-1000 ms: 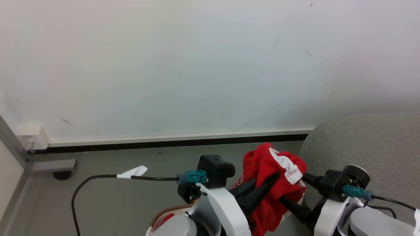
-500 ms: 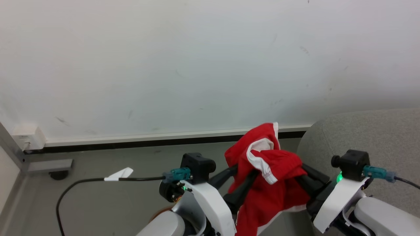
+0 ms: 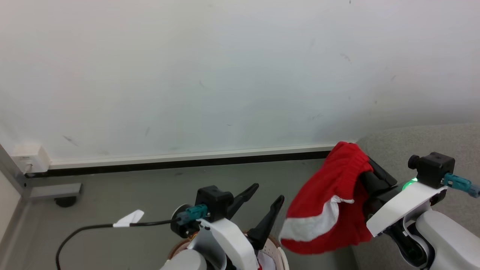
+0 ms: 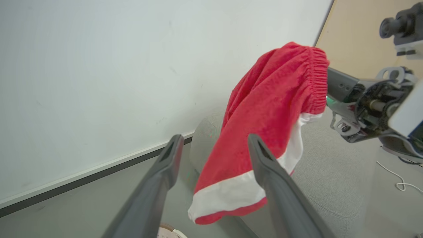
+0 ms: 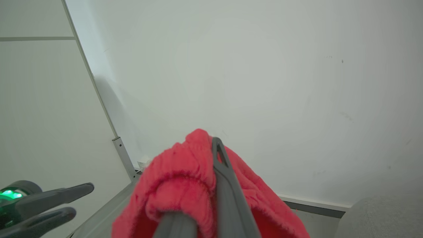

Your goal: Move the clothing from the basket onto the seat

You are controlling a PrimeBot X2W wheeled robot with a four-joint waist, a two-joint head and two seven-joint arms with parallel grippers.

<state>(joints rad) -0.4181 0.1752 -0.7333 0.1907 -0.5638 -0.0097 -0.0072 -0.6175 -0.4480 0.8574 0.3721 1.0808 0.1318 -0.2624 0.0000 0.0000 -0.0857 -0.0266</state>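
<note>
Red clothing (image 3: pixel 330 198) with a white band at the hem hangs in the air from the right gripper (image 3: pixel 371 170) — fingers closed tight on the elastic edge. It dangles by the seat's (image 3: pixel 412 138) rounded end, not lying on the cushion, up and to the right of the basket (image 3: pixel 275 250) at the bottom edge of the head view. The left gripper (image 3: pixel 267 192) stands wide and empty above the basket — fingers aimed at the wall (image 3: pixel 225 75), apart from the cloth.
</note>
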